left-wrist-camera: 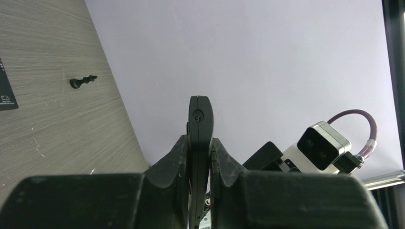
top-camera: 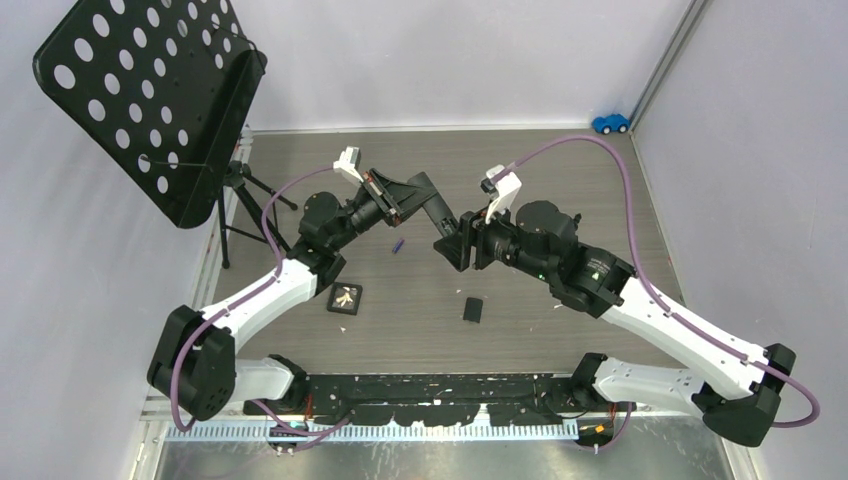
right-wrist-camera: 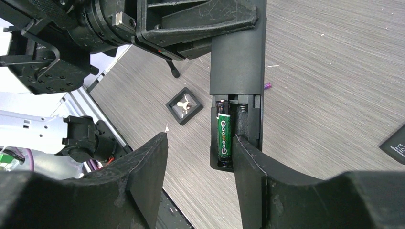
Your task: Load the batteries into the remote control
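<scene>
The left gripper [left-wrist-camera: 199, 145] was clamped on the remote [right-wrist-camera: 237, 57], held above the table [top-camera: 600, 180], and one green battery [right-wrist-camera: 223, 136] sat in its open bay; the slot beside it seemed empty, though the right gripper [right-wrist-camera: 200, 140] hid part of it. That gripper stood with jaws apart, holding nothing, next to the bay. A blue battery [top-camera: 398, 245] lay on the table and the cover [top-camera: 472, 309] too, so the second battery and the closing were left.

Left claw [top-camera: 415, 195], remote [top-camera: 437, 212] and right claw [top-camera: 455, 245] bar the way above the middle of the counter [top-camera: 600, 200]. A stand [top-camera: 150, 100] overhangs the left rear; a box [top-camera: 345, 298] and plate [top-camera: 473, 309] lie nearer, with open room rightward.
</scene>
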Tool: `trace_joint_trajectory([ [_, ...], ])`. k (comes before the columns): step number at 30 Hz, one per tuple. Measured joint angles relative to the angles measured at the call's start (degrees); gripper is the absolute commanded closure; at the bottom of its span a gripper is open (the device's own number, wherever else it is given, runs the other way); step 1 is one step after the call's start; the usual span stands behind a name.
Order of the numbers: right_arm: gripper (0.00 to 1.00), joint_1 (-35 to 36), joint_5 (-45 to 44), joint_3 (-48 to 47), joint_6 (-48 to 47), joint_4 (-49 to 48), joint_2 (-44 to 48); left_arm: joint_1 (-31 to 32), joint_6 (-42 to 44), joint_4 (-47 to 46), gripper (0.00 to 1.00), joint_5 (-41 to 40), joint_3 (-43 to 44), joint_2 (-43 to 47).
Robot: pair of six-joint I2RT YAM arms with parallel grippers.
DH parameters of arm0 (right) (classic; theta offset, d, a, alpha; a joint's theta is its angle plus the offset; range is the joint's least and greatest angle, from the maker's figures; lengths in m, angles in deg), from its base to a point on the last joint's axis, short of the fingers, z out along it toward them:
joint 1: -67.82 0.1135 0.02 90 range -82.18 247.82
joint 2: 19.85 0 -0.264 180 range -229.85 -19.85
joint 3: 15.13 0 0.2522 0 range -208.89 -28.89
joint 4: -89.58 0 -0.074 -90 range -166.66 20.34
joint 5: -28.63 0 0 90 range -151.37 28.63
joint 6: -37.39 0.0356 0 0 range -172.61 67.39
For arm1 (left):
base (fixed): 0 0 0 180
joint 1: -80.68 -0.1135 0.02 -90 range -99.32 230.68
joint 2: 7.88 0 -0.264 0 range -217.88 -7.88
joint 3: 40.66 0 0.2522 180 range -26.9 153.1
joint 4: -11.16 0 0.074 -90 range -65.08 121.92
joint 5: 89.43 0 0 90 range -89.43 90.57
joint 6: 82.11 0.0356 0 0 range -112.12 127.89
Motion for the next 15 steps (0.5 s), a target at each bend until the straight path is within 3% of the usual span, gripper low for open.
trace_joint_trajectory([
  [15,0.33,-0.3,-3.7,0.1,3.6,1.0,5.6,0.1,-2.3,-2.0,1.00,0.4,0.0,0.3],
])
